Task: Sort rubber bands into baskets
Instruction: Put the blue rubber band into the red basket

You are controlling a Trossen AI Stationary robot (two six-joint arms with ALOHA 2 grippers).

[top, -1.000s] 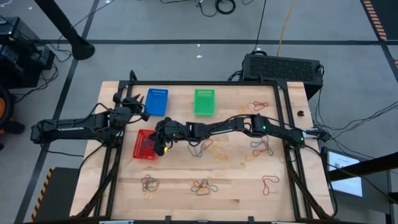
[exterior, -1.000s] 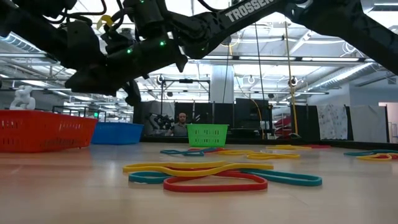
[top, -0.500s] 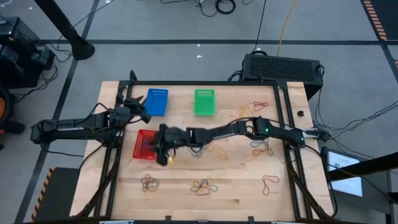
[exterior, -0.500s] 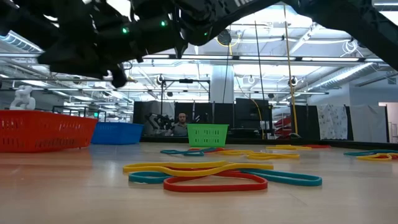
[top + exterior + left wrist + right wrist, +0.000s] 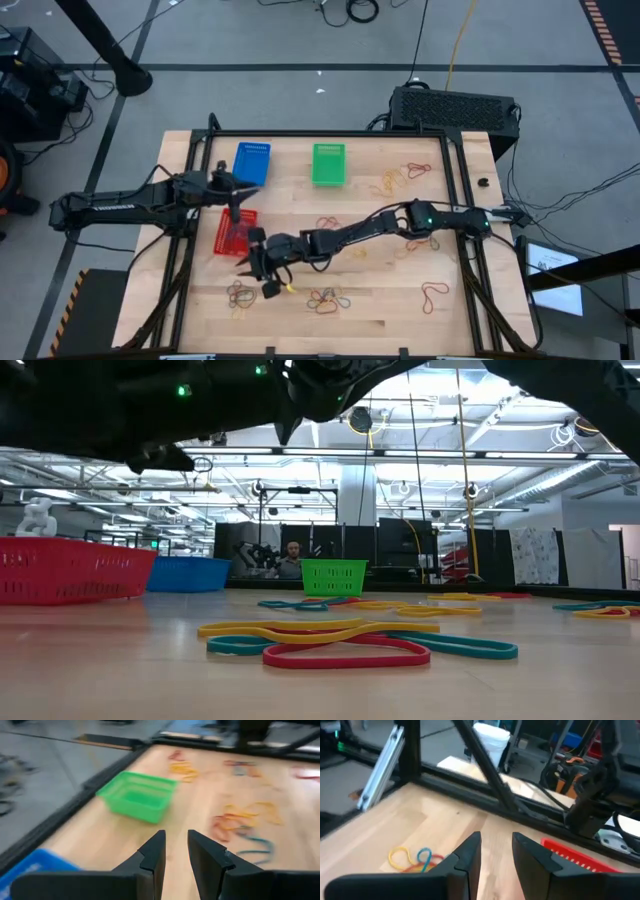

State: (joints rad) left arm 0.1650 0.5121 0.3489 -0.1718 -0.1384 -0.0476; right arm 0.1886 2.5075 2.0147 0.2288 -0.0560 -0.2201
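Table (image 5: 300, 330) of pale wood is taken as the base; all places are given relative to the red basket (image 5: 232, 236), which sits toward the table's left side. Blue basket (image 5: 251, 162) is set just behind it and green basket (image 5: 328, 163) further right along the back, so three bins are kept within reach of both arms.

Right gripper (image 5: 262, 277) is held just in front of the red basket, well above bare wood; its fingers are seen apart with nothing between them, judged as readied for a next pick. A mixed clump of rubber bands (image 5: 240, 294) lies just in front of it, and a second clump (image 5: 325, 299) lies to the right of that.

Left gripper (image 5: 236, 188) is held over the red basket's back edge; its fingers stand slightly apart, with nothing seen between them in the wrist view.

Further bands (image 5: 418, 238) are scattered well to the right. The left arm's reach over the basket is judged a possible obstruction to drops there.
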